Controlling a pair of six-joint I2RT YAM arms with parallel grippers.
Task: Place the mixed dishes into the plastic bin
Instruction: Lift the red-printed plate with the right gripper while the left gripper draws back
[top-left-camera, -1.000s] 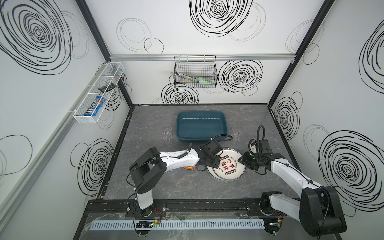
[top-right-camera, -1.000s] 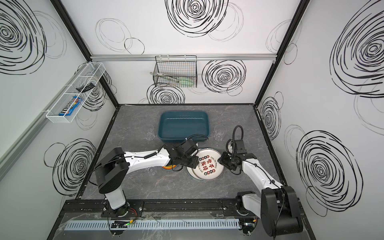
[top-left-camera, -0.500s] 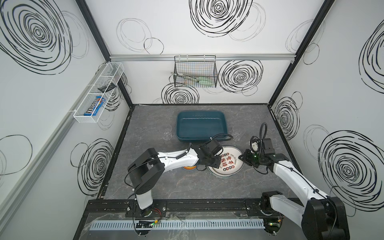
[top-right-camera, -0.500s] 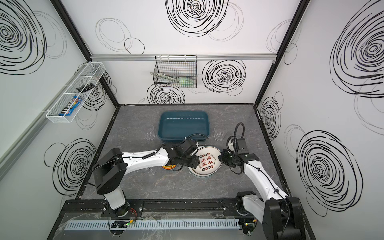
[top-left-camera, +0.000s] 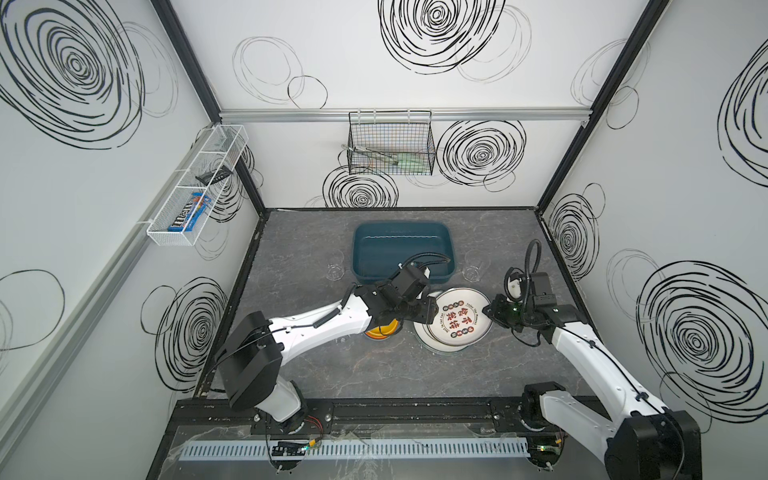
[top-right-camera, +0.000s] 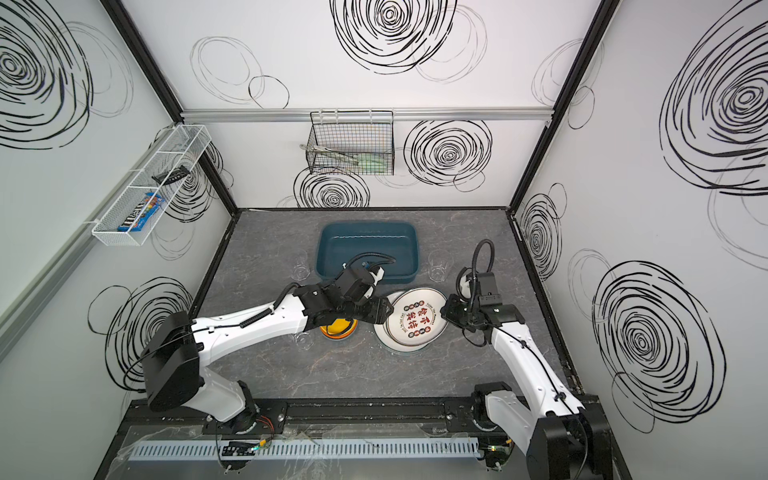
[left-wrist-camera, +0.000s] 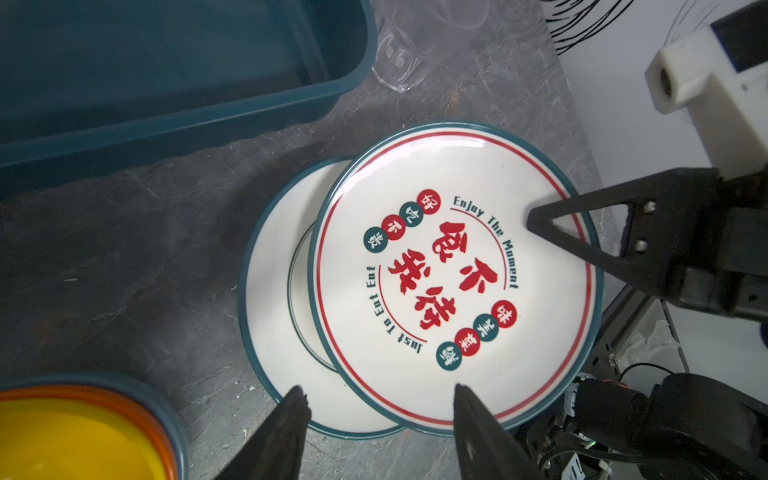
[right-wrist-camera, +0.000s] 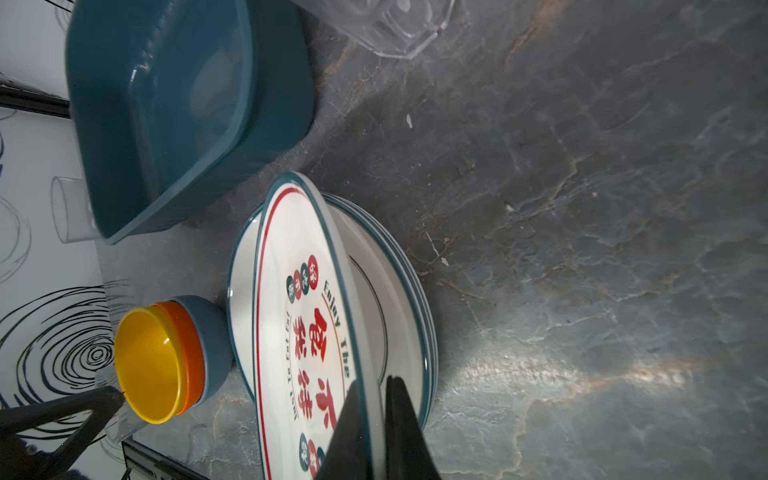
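Note:
A white plate (top-left-camera: 457, 318) (top-right-camera: 417, 318) (left-wrist-camera: 453, 274) (right-wrist-camera: 299, 332) printed with red Chinese characters is raised and tilted off a stack of plates (top-left-camera: 424, 337) (left-wrist-camera: 270, 316) (right-wrist-camera: 399, 299). My right gripper (top-left-camera: 488, 311) (top-right-camera: 444, 309) (right-wrist-camera: 374, 386) is shut on its right rim. My left gripper (top-left-camera: 428, 316) (top-right-camera: 384, 313) (left-wrist-camera: 378, 390) hangs open at the plates' left edge, holding nothing. Nested yellow, orange and blue bowls (top-left-camera: 380, 332) (top-right-camera: 338, 328) (left-wrist-camera: 75, 436) (right-wrist-camera: 149, 365) sit under the left wrist. The dark teal plastic bin (top-left-camera: 399, 249) (top-right-camera: 365, 249) (left-wrist-camera: 166, 62) (right-wrist-camera: 166, 104) stands just behind, holding no dishes.
Clear tumblers stand left (top-left-camera: 334, 272) (top-right-camera: 300, 270) and right (top-left-camera: 471, 272) (top-right-camera: 438, 268) (left-wrist-camera: 403, 62) of the bin; another tumbler (top-right-camera: 303, 338) is by the bowls. A black wire basket (top-left-camera: 390, 149) hangs on the back wall, a white wire tray (top-left-camera: 195, 187) on the left wall.
My right gripper closed on the printed plate's rim and lifted it, tilted, toward the bin. My left gripper's jaws spread a little wider.

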